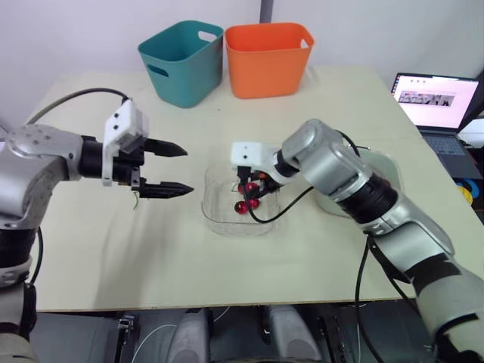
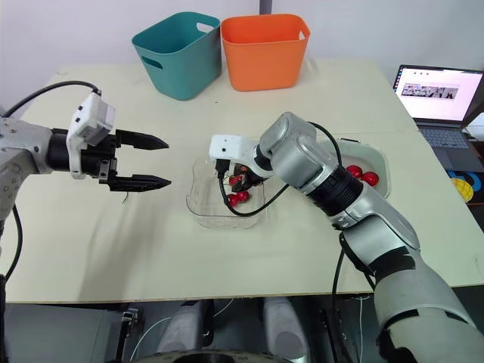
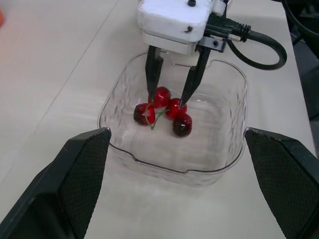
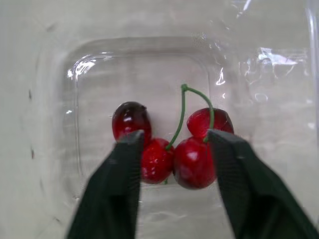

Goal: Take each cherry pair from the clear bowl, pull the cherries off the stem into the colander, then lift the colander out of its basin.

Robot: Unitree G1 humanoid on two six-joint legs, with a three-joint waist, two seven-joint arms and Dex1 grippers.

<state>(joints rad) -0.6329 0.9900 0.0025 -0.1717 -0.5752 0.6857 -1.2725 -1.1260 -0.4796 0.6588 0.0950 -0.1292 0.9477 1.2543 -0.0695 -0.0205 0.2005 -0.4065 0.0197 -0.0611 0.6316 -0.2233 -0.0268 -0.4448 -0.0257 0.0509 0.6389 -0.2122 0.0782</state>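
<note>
the pale counter (image 1: 113, 257) carries a teal bin (image 1: 181, 64) and an orange bin (image 1: 268, 60) at its far edge. the colander (image 2: 382, 162) sits in its basin on the right, partly behind the right arm (image 1: 340, 174), with a few red cherries (image 2: 361, 175) already in it. the clear bowl (image 3: 174, 172) stands mid-counter, between the two arms. four cherries (image 4: 164, 149) lie bunched together on its floor, and a forked green stem (image 4: 182, 114) rises from the pair nearest the wrist camera.

the risk, as i judge it, lies in that bunching. the pairs touch each other, so a close from here may pinch round fruit and not the stem. a cherry could then squirt aside or bruise, or both pairs could come up tangled. the bowl looks light and nothing holds it, so a sideways nudge could slide it across the counter. lifting by one cherry could also snap it from the stem before it reaches the colander.

the right jaws reach down into the bowl, parted about as wide as the two nearest cherries. one of the fingertips (image 3: 152, 74) is against a cherry on each side, and nothing is gripped yet. the left jaws hover above the counter just left of the bowl, spread wide and empty, aimed at it.
</note>
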